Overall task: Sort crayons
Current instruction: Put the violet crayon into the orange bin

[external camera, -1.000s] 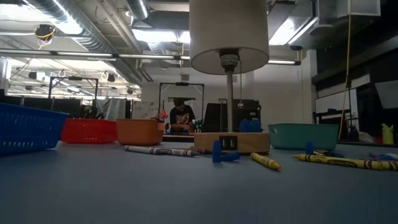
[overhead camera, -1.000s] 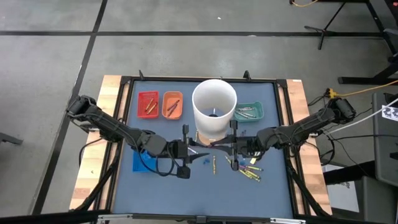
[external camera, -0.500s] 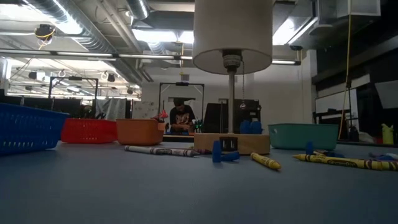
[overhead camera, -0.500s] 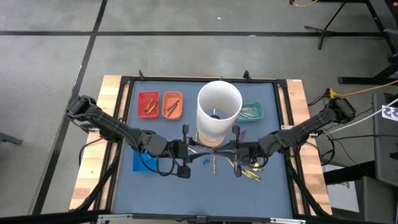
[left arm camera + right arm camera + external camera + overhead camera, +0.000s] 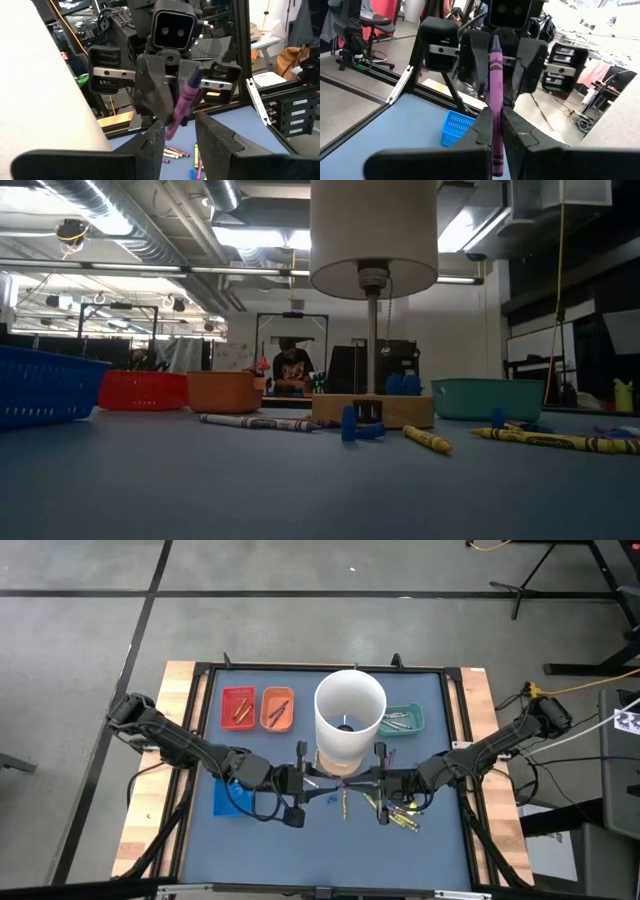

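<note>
Closest in, the right gripper [image 5: 495, 135] is clamping a purple crayon [image 5: 495, 95] upright between closed fingers, offering its free end across to the left gripper [image 5: 177, 137]. The left one's jaws are standing apart near that crayon's lower end, apparently readying a handover, nothing gripped yet. Both are meeting mid-table, just in front of the tall white cylinder [image 5: 348, 725]. Loose crayons [image 5: 402, 817] are lying on the blue mat below the right arm, still waiting their turn. Off to the left, the blue tray [image 5: 232, 799] is sitting mostly hidden under the left arm. Along the far edge, the red tray [image 5: 238, 707] and orange tray [image 5: 277, 708] are each holding a few sticks, and the green tray [image 5: 402, 720] is carrying some greyish ones.
</note>
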Robot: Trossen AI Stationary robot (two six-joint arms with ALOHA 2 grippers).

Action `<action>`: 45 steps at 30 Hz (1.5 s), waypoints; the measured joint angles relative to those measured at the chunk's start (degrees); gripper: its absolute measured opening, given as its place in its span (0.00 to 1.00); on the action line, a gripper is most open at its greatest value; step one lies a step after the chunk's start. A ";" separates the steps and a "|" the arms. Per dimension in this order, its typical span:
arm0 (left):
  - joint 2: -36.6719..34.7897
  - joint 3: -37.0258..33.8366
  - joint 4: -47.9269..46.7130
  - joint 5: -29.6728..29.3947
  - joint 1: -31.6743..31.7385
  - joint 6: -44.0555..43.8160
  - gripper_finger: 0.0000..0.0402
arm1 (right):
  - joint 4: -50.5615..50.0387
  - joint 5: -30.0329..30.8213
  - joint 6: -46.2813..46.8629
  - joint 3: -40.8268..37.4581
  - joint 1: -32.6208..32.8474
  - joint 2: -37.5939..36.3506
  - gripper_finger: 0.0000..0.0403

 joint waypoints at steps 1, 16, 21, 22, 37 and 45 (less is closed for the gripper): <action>0.00 0.00 0.37 0.32 0.25 0.00 0.23 | 0.16 0.00 0.00 0.00 0.00 0.00 0.05; 0.00 0.00 3.40 8.86 2.70 0.09 0.23 | 1.53 0.07 0.02 0.00 0.00 0.00 0.05; 0.00 0.00 3.98 8.93 2.70 0.14 0.23 | 1.58 0.07 0.01 0.00 0.00 0.01 0.05; 0.00 0.00 4.35 8.93 2.74 0.15 0.23 | 1.59 0.07 0.02 0.00 0.00 0.00 0.05; 3.68 0.00 9.69 14.49 4.63 7.00 0.23 | 1.46 2.37 0.04 0.00 0.02 0.09 0.05; 3.93 0.00 10.07 12.75 4.51 7.61 0.17 | 1.18 2.42 0.04 0.00 0.00 0.09 0.05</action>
